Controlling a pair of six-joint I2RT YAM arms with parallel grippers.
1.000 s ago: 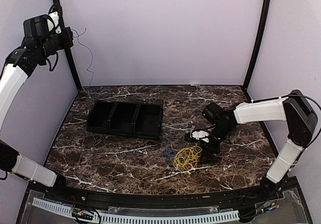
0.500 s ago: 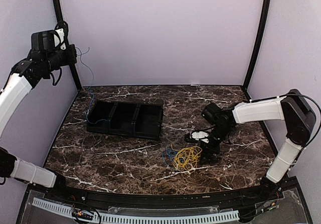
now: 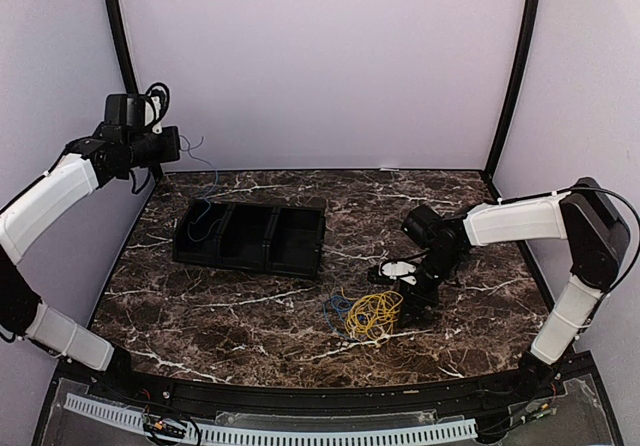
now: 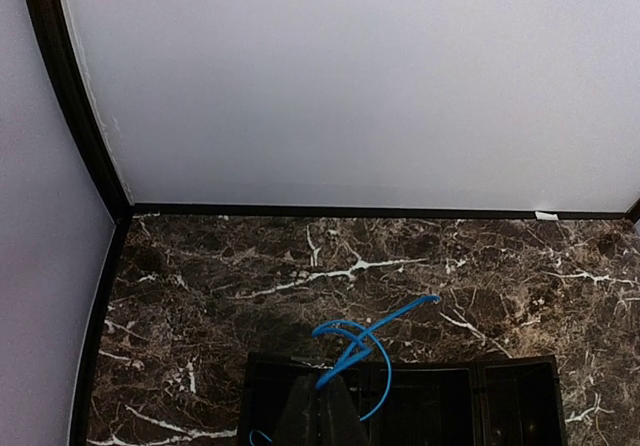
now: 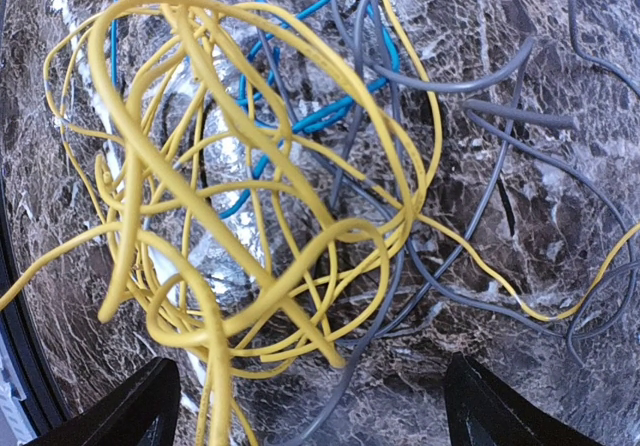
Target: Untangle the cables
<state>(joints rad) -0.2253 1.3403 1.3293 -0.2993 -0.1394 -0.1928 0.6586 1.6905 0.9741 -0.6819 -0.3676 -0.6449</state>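
Observation:
My left gripper (image 3: 178, 147) is raised at the back left, shut on a thin blue cable (image 3: 205, 211) that hangs down into the left compartment of the black tray (image 3: 300, 256). In the left wrist view the blue cable (image 4: 385, 338) loops out from my pinched left gripper (image 4: 325, 394). A yellow cable (image 3: 374, 313) lies tangled on the table with blue strands (image 3: 334, 311). My right gripper (image 3: 412, 304) hovers right over this pile, open. Up close, the yellow cable (image 5: 230, 216), blue cable (image 5: 310, 116) and dark grey cable (image 5: 480, 216) cross between the wide-apart fingertips (image 5: 150, 406).
The three-compartment black tray (image 4: 500, 396) sits left of centre on the marble table (image 3: 250, 326). Black frame posts (image 3: 128, 66) stand at the back corners against pale walls. The right arm's forearm (image 3: 515, 221) stretches across the right side.
My left arm has come down and to the right with the blue cable, whose lower part now hangs into the tray's left compartment. The right gripper and the pile have stayed put.

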